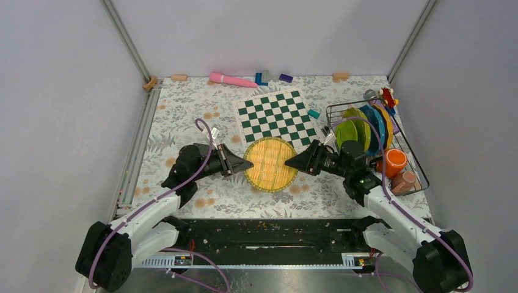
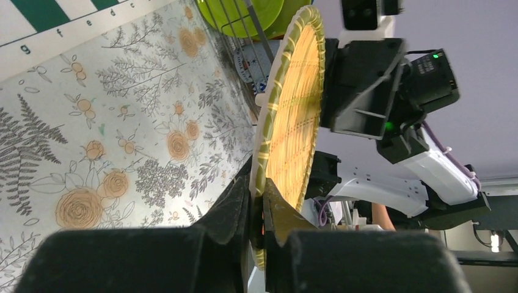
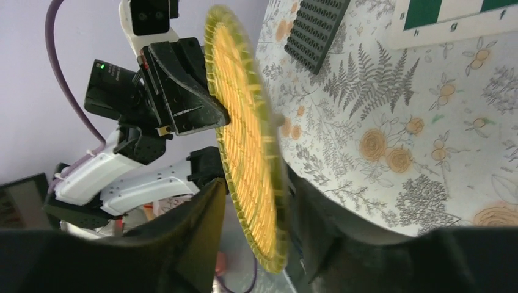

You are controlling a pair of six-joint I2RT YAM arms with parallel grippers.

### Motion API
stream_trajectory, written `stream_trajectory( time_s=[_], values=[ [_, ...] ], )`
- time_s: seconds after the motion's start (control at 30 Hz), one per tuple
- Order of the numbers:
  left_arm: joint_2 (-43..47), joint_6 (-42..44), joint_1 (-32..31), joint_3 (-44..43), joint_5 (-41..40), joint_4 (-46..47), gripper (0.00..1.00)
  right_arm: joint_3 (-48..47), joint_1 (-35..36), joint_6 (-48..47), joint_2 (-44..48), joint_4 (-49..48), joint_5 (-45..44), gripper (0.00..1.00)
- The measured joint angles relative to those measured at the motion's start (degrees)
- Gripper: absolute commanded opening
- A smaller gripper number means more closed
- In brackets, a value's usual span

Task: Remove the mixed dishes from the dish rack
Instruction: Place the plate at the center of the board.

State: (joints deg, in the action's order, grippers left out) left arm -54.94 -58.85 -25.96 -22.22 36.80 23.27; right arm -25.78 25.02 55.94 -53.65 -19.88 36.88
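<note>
A round yellow-green plate [image 1: 270, 163] with a woven orange-yellow face hangs level over the middle of the table, between my two grippers. My left gripper [image 1: 247, 165] is shut on its left rim; in the left wrist view its jaws [image 2: 256, 201] pinch the plate [image 2: 293, 110] edge. My right gripper [image 1: 292, 162] sits at the plate's right rim, open. In the right wrist view its fingers straddle the plate [image 3: 244, 140], one clear of it by a gap. The dish rack [image 1: 342, 105] at the right holds lime-green plates [image 1: 348, 131], a teal plate [image 1: 372, 122], an orange cup [image 1: 394, 162] and a pink cup [image 1: 404, 180].
A green-and-white chessboard [image 1: 278, 116] lies behind the plate. A pink wand [image 1: 232, 79] and small blue and purple blocks [image 1: 262, 78] lie along the back wall. A red toy [image 1: 386, 94] sits by the rack's far corner. A dark studded baseplate [image 3: 314, 27] lies on the floral cloth.
</note>
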Motion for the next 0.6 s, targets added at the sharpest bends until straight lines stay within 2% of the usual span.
stream_trajectory(
  time_s=[0.03, 0.1, 0.13, 0.27, 0.43, 0.6],
  values=[
    [0.15, 0.33, -0.09, 0.09, -0.15, -0.46, 0.0, -0.37, 0.07, -0.66, 0.68, 1.14, -0.26, 0.72],
    [0.66, 0.5, -0.2, 0.33, -0.68, -1.51, 0.0, -1.11, 0.13, -1.66, 1.99, 3.3, -1.44, 0.96],
    [1.03, 0.57, -0.26, 0.39, -1.01, -2.29, 0.0, -1.75, 0.11, -2.38, 2.82, 5.07, -2.23, 0.99],
    [3.56, 0.83, -0.26, 1.81, -2.4, -4.87, 0.0, -4.66, 0.13, -6.97, 6.38, 14.45, -9.14, 1.0],
    [6.62, 1.95, -0.26, 4.87, -4.28, -8.83, 0.0, -5.77, 0.13, -11.28, 14.12, 25.49, -22.18, 1.0],
    [7.87, 3.15, -0.26, 7.85, -6.25, -13.33, 0.0, -5.77, 0.13, -13.27, 20.06, 30.25, -29.24, 1.0]
  ],
)
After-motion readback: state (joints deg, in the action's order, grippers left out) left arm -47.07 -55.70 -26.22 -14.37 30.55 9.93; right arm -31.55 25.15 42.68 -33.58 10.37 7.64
